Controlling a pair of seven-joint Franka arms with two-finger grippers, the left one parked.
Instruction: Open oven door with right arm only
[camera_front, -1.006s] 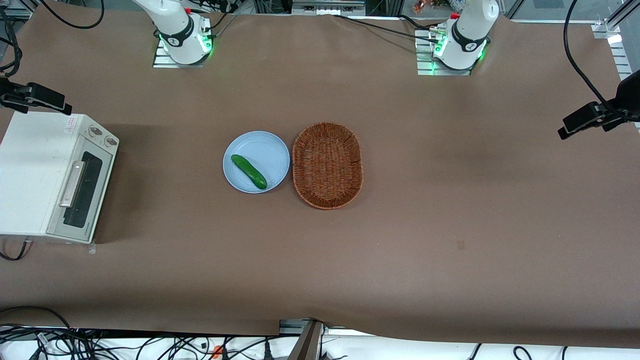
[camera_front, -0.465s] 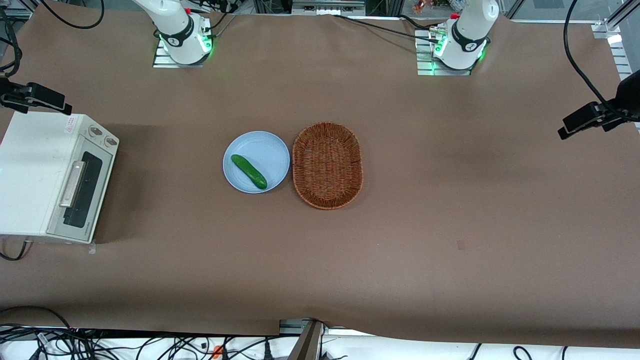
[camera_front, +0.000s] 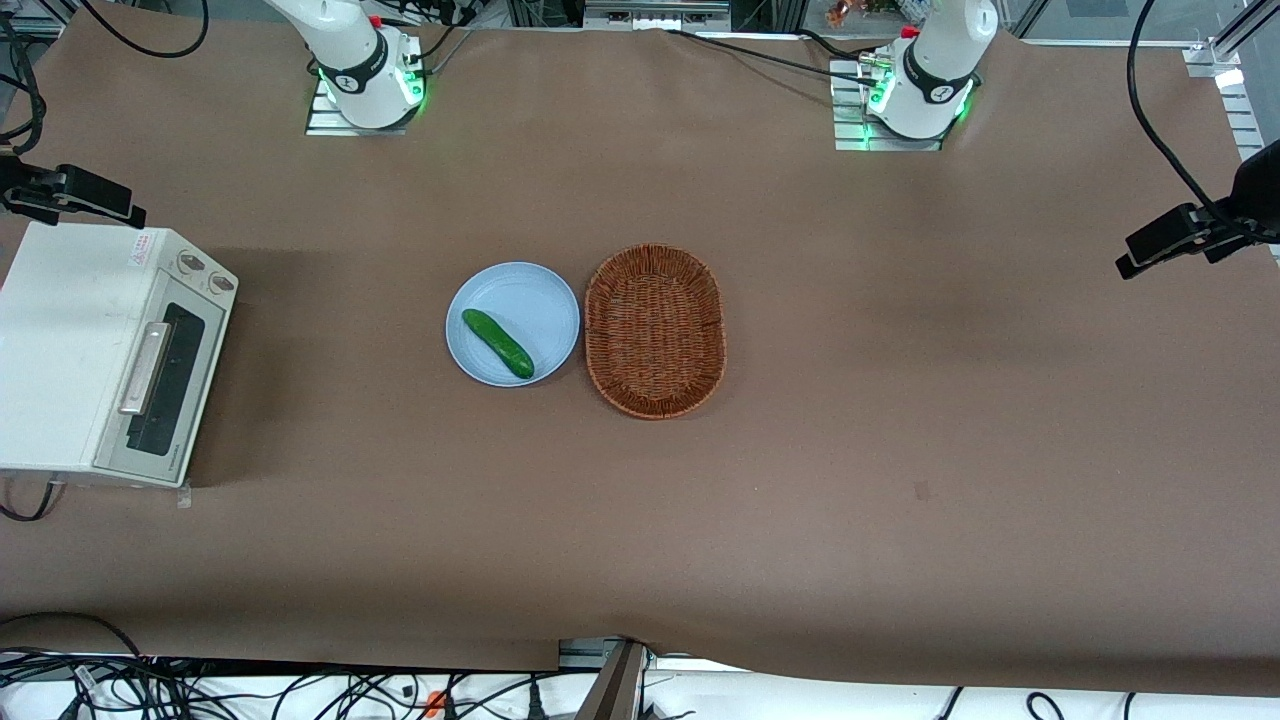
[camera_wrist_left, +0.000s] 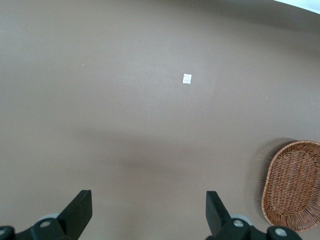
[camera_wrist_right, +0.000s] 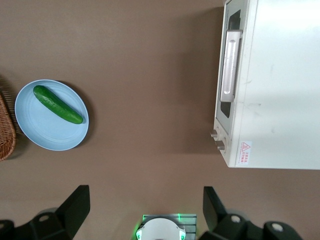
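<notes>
The cream-white oven (camera_front: 60, 340) stands at the working arm's end of the table. Its oven door (camera_front: 175, 400), with a dark glass window and a silver bar handle (camera_front: 143, 368), is shut and faces the plate. The right wrist view looks straight down on the oven (camera_wrist_right: 280, 85), the shut door (camera_wrist_right: 226, 109) and the handle (camera_wrist_right: 230, 65). My right gripper (camera_wrist_right: 145, 202) is open and empty, high above the table near the right arm's base (camera_front: 362, 70), well apart from the oven. It shows in the front view.
A blue plate (camera_front: 535, 290) with a green cucumber (camera_front: 497, 343) lies mid-table beside a wicker basket (camera_front: 655, 330). Two round knobs (camera_front: 205, 273) sit on the oven front. In the front view my right gripper shows by the oven's corner.
</notes>
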